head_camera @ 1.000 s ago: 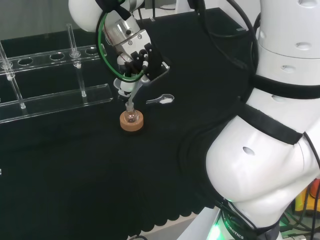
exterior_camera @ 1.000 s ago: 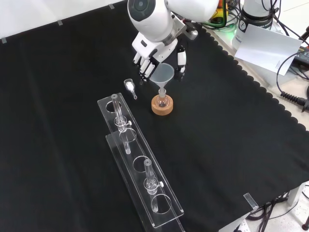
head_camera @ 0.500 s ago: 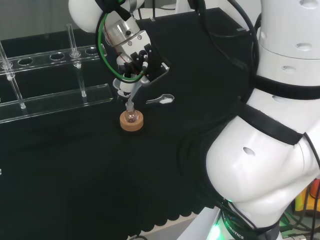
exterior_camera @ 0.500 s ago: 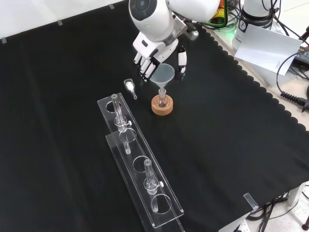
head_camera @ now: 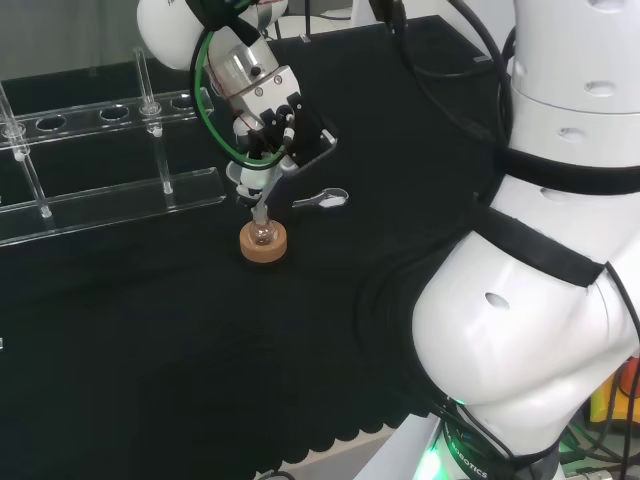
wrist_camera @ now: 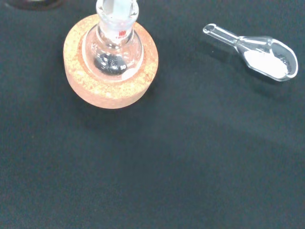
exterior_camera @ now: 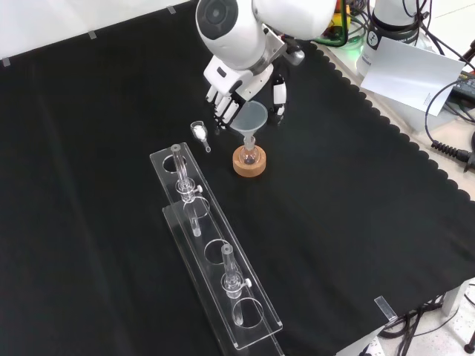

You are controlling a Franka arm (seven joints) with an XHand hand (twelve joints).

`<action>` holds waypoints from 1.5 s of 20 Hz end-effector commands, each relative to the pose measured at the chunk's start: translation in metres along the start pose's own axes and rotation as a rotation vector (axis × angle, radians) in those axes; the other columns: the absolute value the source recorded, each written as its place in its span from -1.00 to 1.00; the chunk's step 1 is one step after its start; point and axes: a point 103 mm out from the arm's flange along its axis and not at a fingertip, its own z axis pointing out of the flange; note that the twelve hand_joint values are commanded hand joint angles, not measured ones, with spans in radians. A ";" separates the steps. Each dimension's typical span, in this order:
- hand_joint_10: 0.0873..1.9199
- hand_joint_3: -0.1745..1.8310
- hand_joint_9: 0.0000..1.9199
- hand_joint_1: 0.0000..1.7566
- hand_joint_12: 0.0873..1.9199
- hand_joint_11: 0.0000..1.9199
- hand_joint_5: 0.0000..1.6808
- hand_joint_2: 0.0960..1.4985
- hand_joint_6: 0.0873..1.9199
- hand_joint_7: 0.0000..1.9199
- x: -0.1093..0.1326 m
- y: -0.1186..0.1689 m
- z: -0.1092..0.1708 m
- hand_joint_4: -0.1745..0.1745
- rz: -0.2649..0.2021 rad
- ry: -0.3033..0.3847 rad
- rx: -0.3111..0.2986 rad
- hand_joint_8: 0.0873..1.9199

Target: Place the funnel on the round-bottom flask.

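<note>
A clear funnel (exterior_camera: 251, 118) stands upright with its stem in the neck of a small round-bottom flask (exterior_camera: 249, 153), which rests on a cork ring (exterior_camera: 249, 166). The hand (exterior_camera: 239, 87) hovers just behind and above the funnel, its fingers (exterior_camera: 221, 111) relaxed beside one side of the rim and the thumb (exterior_camera: 278, 93) apart on the other. In the head view the hand (head_camera: 278, 118) is over the funnel (head_camera: 254, 180), flask (head_camera: 262, 233) and cork ring (head_camera: 263, 247). The wrist view looks down on the flask (wrist_camera: 113, 47) in its cork ring (wrist_camera: 110, 90).
A glass scoop with white powder (exterior_camera: 199, 132) lies on the cloth close to the flask, also seen in the head view (head_camera: 322, 198) and the wrist view (wrist_camera: 267, 53). A long clear rack (exterior_camera: 215, 252) with test tubes stands nearer the front view's camera; in the head view the rack (head_camera: 100, 190) is at the left.
The hand has barely moved in the head view. The funnel stays upright in the flask's neck.
</note>
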 end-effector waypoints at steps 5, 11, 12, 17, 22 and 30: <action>-0.46 -0.38 -0.39 -0.25 0.32 -0.54 -0.53 -0.07 -1.00 -0.69 0.000 0.002 0.004 -0.30 0.001 0.014 0.021 -0.33; -0.37 -0.39 -0.59 -0.26 0.35 -0.62 -0.70 -0.09 -1.00 -0.93 -0.001 0.002 0.006 -0.32 0.004 0.028 0.056 -0.34; -0.35 -0.39 -0.62 -0.27 0.36 -0.64 -0.74 -0.10 -1.00 -0.96 -0.001 0.002 0.006 -0.32 0.004 0.025 0.058 -0.34; -0.32 -0.40 -0.69 -0.27 0.37 -0.68 -0.81 -0.12 -1.00 -1.00 -0.004 -0.005 0.001 -0.31 0.003 0.013 0.041 -0.39; -0.31 -0.41 -0.71 -0.30 0.38 -0.69 -0.83 -0.14 -1.00 -1.00 -0.007 -0.019 -0.015 -0.31 -0.003 0.017 -0.037 -0.42; -0.29 -0.43 -0.68 -0.35 0.39 -0.69 -0.81 -0.15 -1.00 -0.95 -0.035 -0.058 -0.044 -0.31 0.037 0.047 -0.177 -0.39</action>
